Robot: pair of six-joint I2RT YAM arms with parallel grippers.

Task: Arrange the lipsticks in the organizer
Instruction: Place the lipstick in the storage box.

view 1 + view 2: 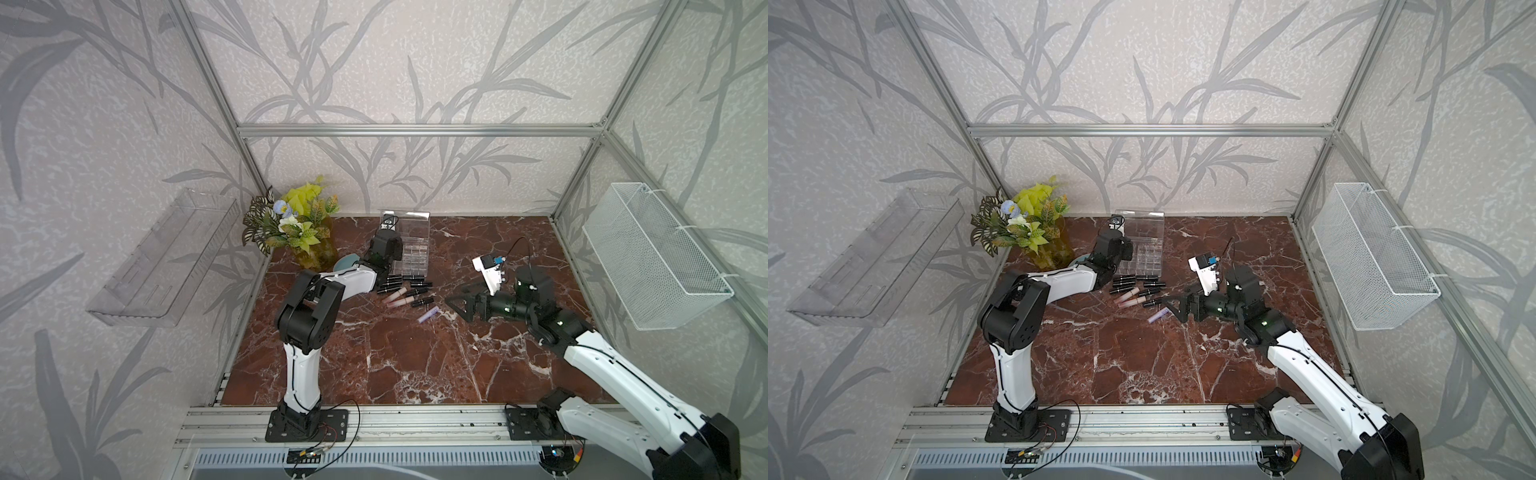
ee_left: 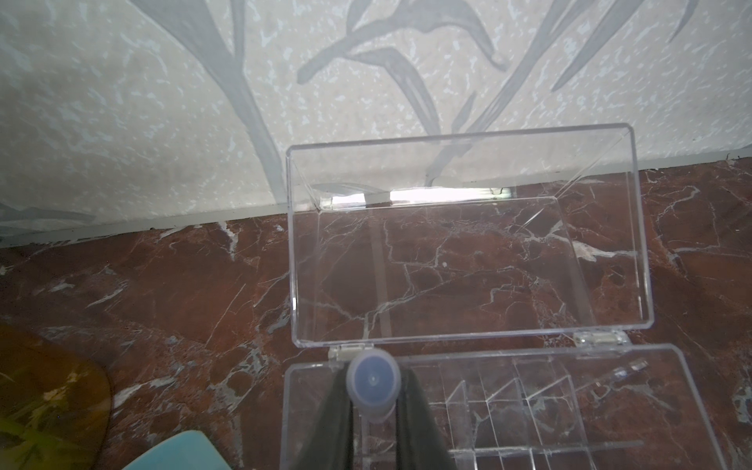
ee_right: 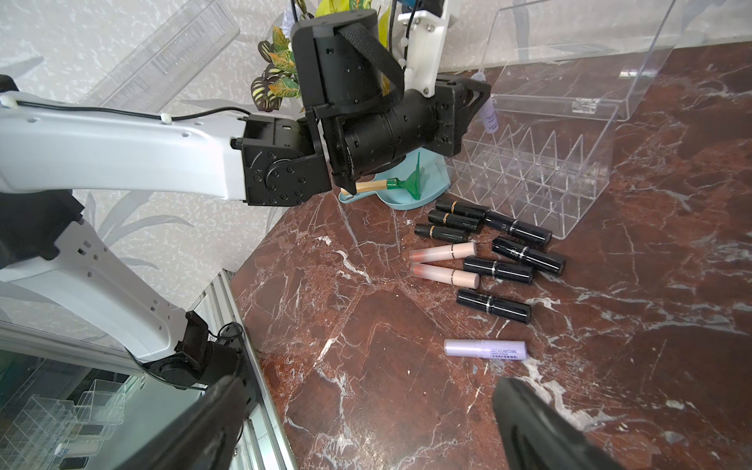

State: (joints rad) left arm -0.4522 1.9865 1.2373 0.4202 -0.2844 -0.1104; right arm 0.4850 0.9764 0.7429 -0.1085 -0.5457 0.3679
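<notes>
In both top views: one organizer point(image 1: 415, 255), lid up, and the right tool point(image 1: 457, 309) released near the loose lavender lipstick point(image 1: 428, 314). Left wrist: left tool point(image 2: 374, 390) clenched on the held lavender lipstick point(image 2: 372, 376) over the organizer's corner (compartments cut off). Right wrist: we count seven black lipsticks point(image 3: 498, 269), two pink lipsticks point(image 3: 443, 250) on the surface point(image 3: 366, 325), just beside the organizer.

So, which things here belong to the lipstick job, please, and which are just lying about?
Job: glossy black lipstick tubes; pink tubes; pale lavender tube on the table; second lavender tube in the left jaws; clear acrylic organizer.
Lying about: artificial plant; teal dish; green rake; white wire basket; clear wall shelf.
</notes>
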